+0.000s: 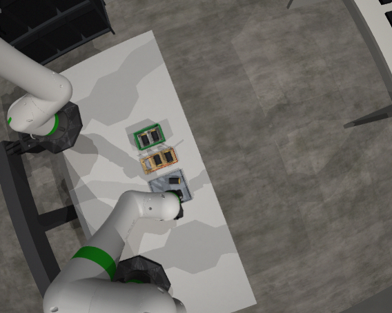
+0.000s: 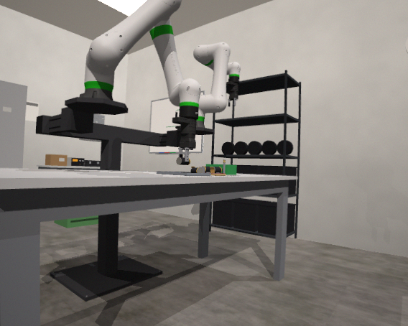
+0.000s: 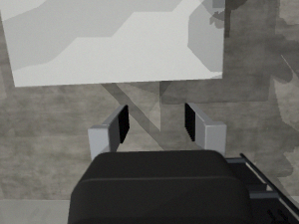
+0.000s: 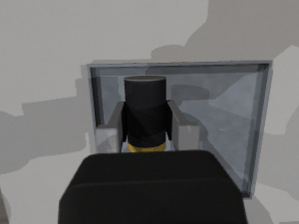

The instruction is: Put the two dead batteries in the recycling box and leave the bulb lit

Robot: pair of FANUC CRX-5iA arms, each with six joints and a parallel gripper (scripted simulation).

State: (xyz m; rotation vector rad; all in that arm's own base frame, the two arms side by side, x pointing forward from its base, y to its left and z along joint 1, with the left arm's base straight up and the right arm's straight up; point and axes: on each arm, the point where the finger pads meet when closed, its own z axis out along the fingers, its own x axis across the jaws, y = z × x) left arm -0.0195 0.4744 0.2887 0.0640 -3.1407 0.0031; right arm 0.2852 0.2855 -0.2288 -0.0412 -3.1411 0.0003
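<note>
The right claw (image 1: 179, 197) (image 2: 183, 160) (image 4: 146, 112) is grasping a battery (image 2: 183, 161) (image 4: 146, 109) across its black barrel, and you have it just above the grey tray (image 1: 163, 183) (image 2: 174, 173) (image 4: 229, 128) on the table (image 1: 194, 248) (image 2: 141, 182) (image 3: 100, 59) (image 4: 50, 49). The left claw (image 2: 232, 103) (image 3: 156, 115) is released, fingers wide, well away from the work. A second battery (image 1: 174, 180) lies on its side in the tray. Two more, a first boxed battery (image 1: 145, 138) and its neighbour (image 1: 154, 134), sit side by side in the green box (image 1: 136, 140) (image 2: 231, 169), which you can probably take as the recycling box; if those are the dead ones, your sorting is likely done and the seating is left. The orange holder (image 1: 145, 170) (image 2: 218, 174) carries two batteries, with a bay at one end that looks unfilled. You can't tell from here which cells are dead, or whether the bulb is lit. Your held battery is a stubby cylinder lying roughly level, black-sleeved, with a yellow band at one end and a flat greyish face at the other.
</note>
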